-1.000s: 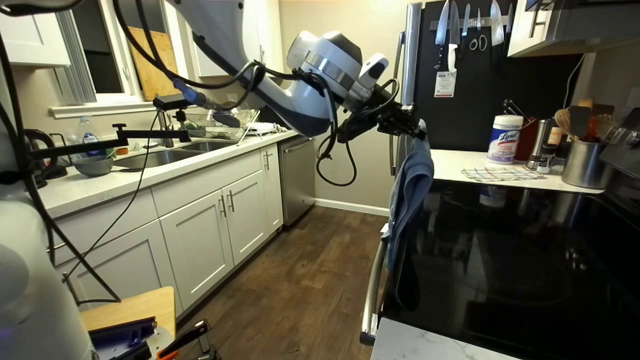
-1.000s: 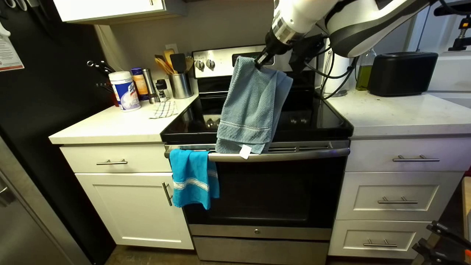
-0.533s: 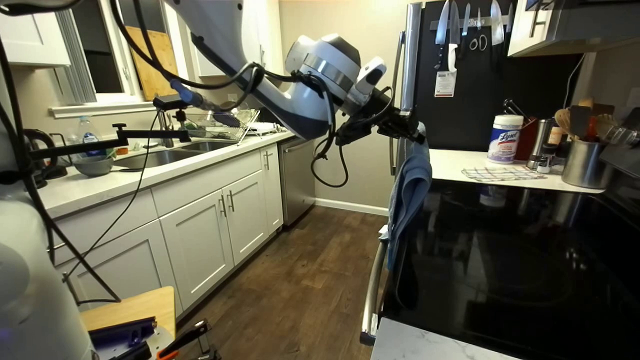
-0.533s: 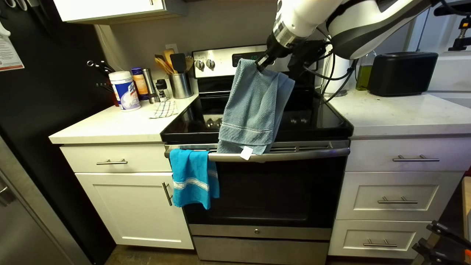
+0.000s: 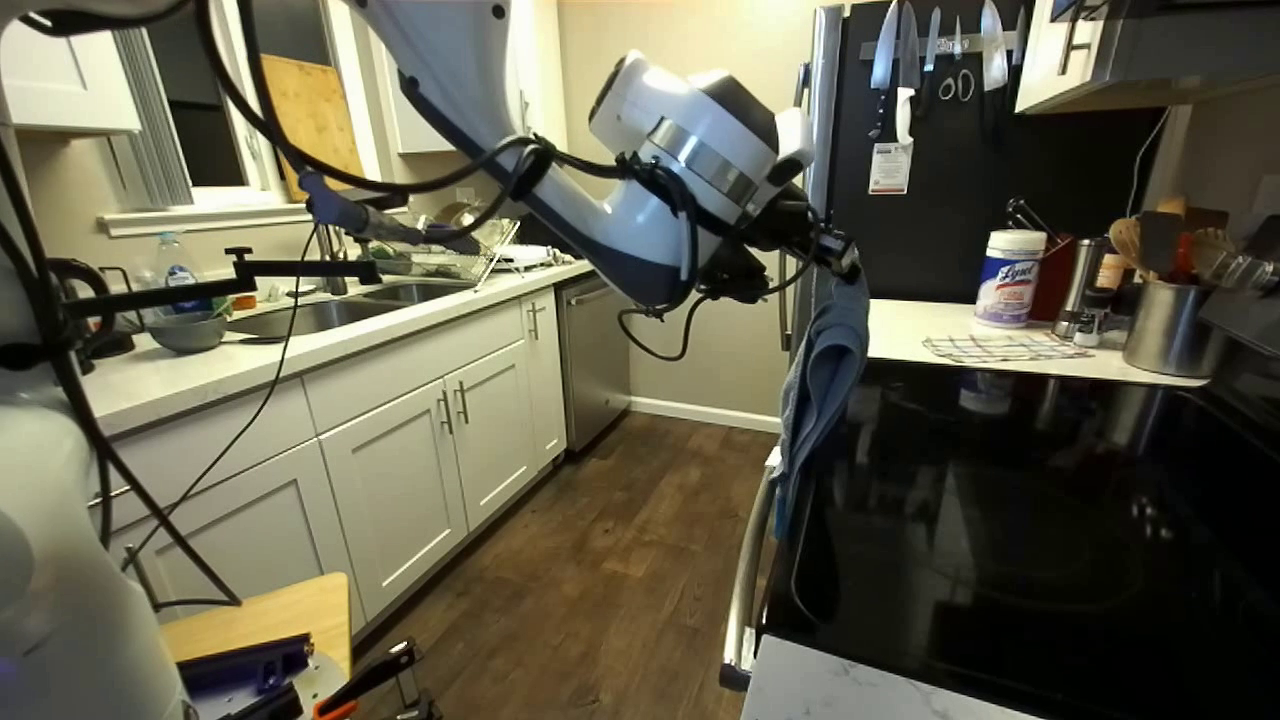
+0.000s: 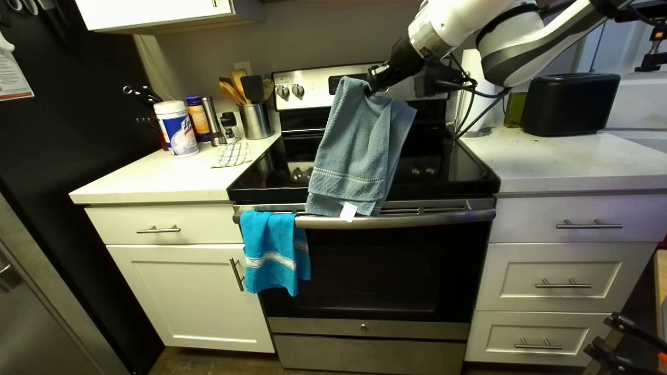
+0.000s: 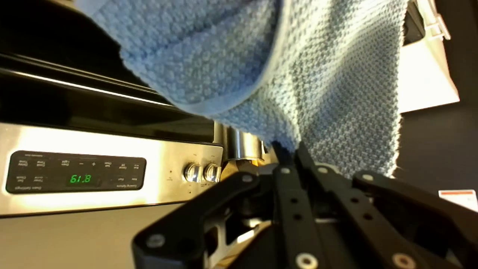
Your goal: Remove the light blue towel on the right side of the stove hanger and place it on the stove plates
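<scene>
Wrist view: jaws clamped on just a pinch of light blue towel (image 7: 295, 74) near mid-frame, so a snag could probably yank it out.

In an exterior view, clocked from my gripper (image 5: 850, 266), the stove plates (image 5: 1000, 510) offer free glass at five o'clock. The light blue towel (image 5: 828, 370) fills six; the stove hanger (image 5: 746, 575) juts between six and seven. The Lysol canister (image 5: 1008, 285) and utensil holder (image 5: 1172, 335) block three, the upper cabinet (image 5: 1050, 75) two. A lane of floor (image 5: 640, 580) runs free at seven.
</scene>
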`<move>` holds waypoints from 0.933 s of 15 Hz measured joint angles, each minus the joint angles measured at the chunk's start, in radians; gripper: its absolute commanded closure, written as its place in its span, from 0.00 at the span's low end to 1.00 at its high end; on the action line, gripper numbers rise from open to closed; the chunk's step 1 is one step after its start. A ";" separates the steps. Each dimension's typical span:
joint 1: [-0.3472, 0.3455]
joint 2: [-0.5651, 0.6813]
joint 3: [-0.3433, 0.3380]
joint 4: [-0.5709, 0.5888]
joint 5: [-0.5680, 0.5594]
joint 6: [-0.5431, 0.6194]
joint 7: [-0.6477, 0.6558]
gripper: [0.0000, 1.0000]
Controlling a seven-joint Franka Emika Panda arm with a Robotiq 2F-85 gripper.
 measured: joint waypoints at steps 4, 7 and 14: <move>-0.038 0.020 -0.043 0.000 0.048 0.203 0.069 0.99; -0.101 0.028 0.000 -0.002 0.177 0.279 0.040 0.99; -0.141 0.001 0.092 0.038 0.287 0.272 0.039 0.99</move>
